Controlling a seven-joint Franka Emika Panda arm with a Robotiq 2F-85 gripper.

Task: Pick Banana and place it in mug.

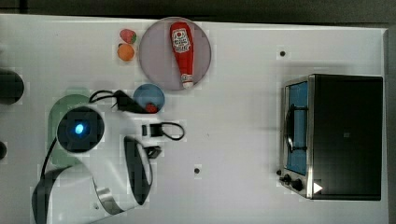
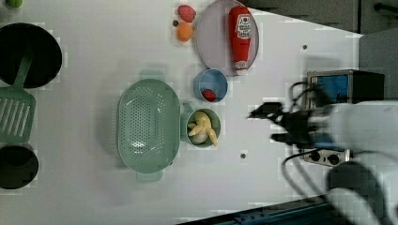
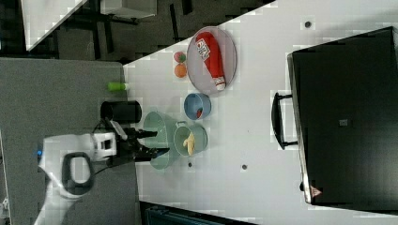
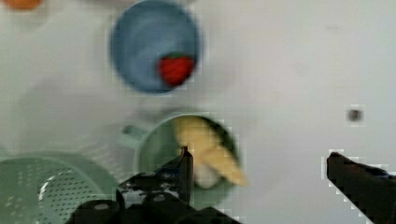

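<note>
Closest to the wrist camera, the gripper (image 4: 259,168) hangs above the table with its two dark fingers (image 4: 180,170) spread wide and nothing between them. Just beyond, the banana (image 4: 210,149) lies inside the mug (image 4: 149,154), its yellow tip poking over the rim. Look at the left view: the banana (image 2: 202,127) sits curled in the mug (image 2: 186,123), and the mug touches the right side of the green colander (image 2: 148,129) as the left view shows it. The gripper (image 2: 271,125) floats well to the left view's right of the mug, apart from it.

Further on, the blue bowl (image 2: 211,84) stands just beside the mug with a small red strawberry (image 2: 209,95) inside. Past that, the grey plate (image 2: 213,42) carries a ketchup bottle (image 2: 240,35) lying flat on it. Beside the plate sit an orange ball (image 2: 184,31) and a pinkish-red fruit (image 2: 186,12).

Off at the top view's right, the toaster oven (image 1: 336,135) stands on the white table (image 1: 233,163), well apart from everything else
</note>
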